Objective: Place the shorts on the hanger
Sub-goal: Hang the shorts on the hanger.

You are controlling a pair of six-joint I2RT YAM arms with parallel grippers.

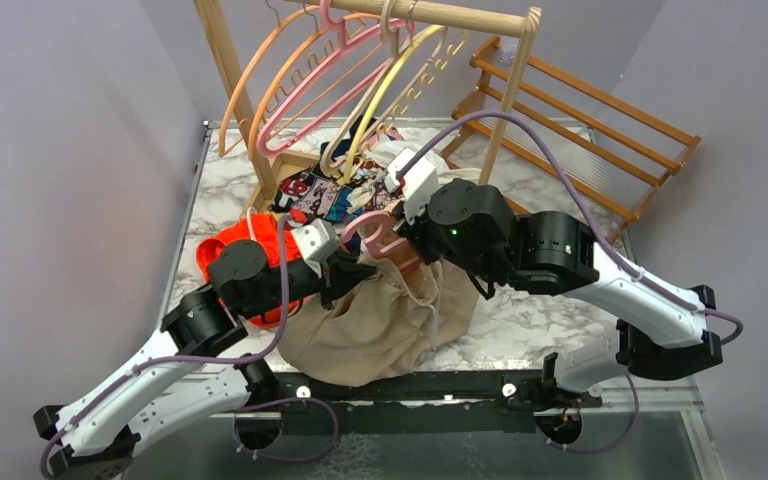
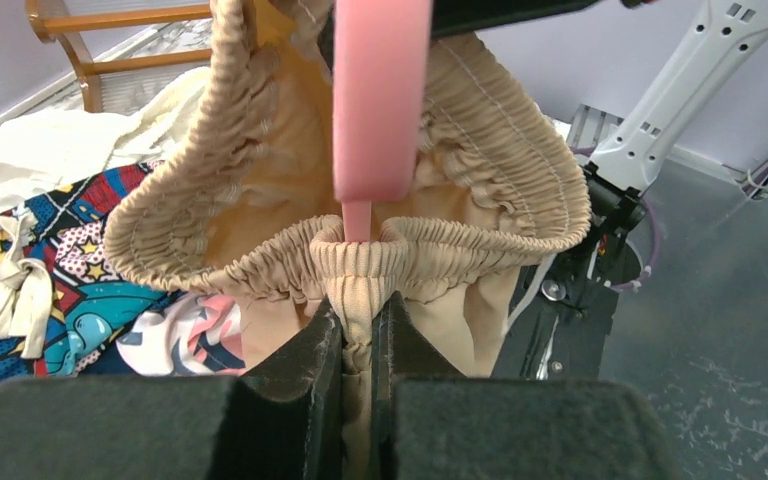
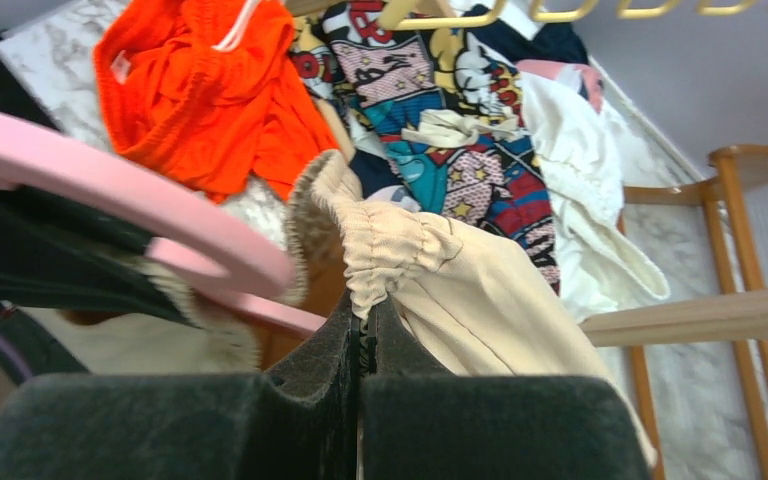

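The beige shorts hang bunched between both arms above the table's front edge. My left gripper is shut on the gathered waistband, as the left wrist view shows. My right gripper is shut on another part of the waistband. The pink hanger sits between the two grippers, its hook up. One arm of the hanger reaches down into the open waistband. It shows at the left in the right wrist view. The shorts' lower part hangs in the air.
An orange garment lies left of the shorts, a comic-print cloth and a white cloth behind them. A wooden rail carries several orange, pink and yellow hangers. A slatted wooden rack stands at the back right.
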